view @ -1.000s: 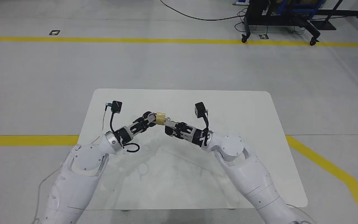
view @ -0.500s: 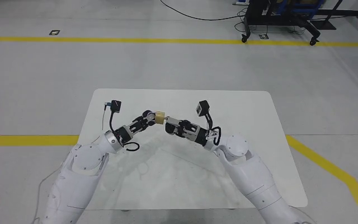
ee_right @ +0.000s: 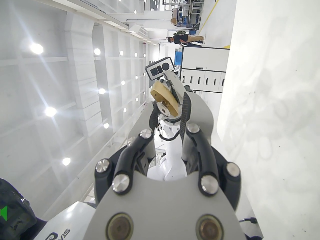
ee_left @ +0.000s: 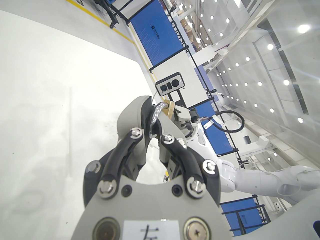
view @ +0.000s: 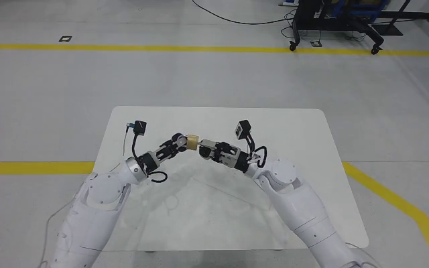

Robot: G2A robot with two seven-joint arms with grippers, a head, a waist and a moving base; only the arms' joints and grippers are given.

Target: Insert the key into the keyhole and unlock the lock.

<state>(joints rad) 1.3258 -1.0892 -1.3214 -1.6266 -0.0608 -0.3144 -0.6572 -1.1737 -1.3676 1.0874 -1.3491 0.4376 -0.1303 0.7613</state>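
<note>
Overhead, the lock (view: 192, 141) is seen held above the table (view: 301, 134) between two arms that meet at it. The left gripper (view: 179, 142) is on one side of the lock and the right gripper (view: 204, 145) is touching it on the other. The grip itself cannot be made out from up there and is supplied by the wrist views. In the left wrist view the silver shackle (ee_left: 156, 112) is shown clamped between the left fingers (ee_left: 140, 116), with the brass body sticking out just past their tips and the right gripper close behind it. In the right wrist view the opposite end of the lock is shown: its long bottom face is turned towards the camera and tilted. A small silver key (ee_right: 163, 109) is seated against that face. The key is straddled by the right fingers (ee_right: 185, 108), which are still partly open. How deep the key sits cannot be told. In the top view, every table edge is well apart from the lock. The far edge is the nearest to it, and the right-hand edge is farther away than the left-hand one. White tabletop is seen below the lock in both wrist views.
</note>
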